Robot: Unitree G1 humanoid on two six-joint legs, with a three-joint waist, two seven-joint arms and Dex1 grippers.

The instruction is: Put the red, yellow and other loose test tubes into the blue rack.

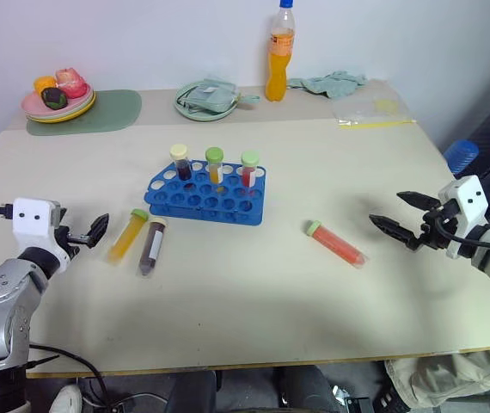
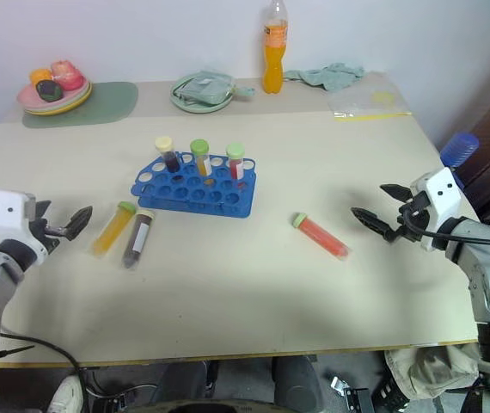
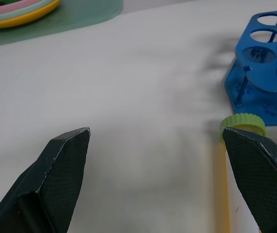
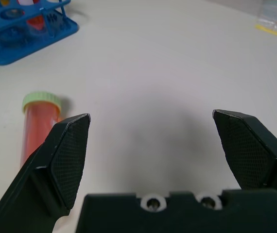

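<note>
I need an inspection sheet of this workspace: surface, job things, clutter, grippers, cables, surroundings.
Surface: beige table, mostly bare at the front.
Job's things: blue rack holds three capped tubes upright; yellow tube and dark tube lie side by side left of it; red tube lies to its right.
Clutter: orange drink bottle, plate stack with toy food, green mat, cloth, plastic bag along the far edge.
Grippers: left gripper open, empty; right gripper open, empty.
Cables: black cable below the table's front edge.
Surroundings: white wall.
</note>
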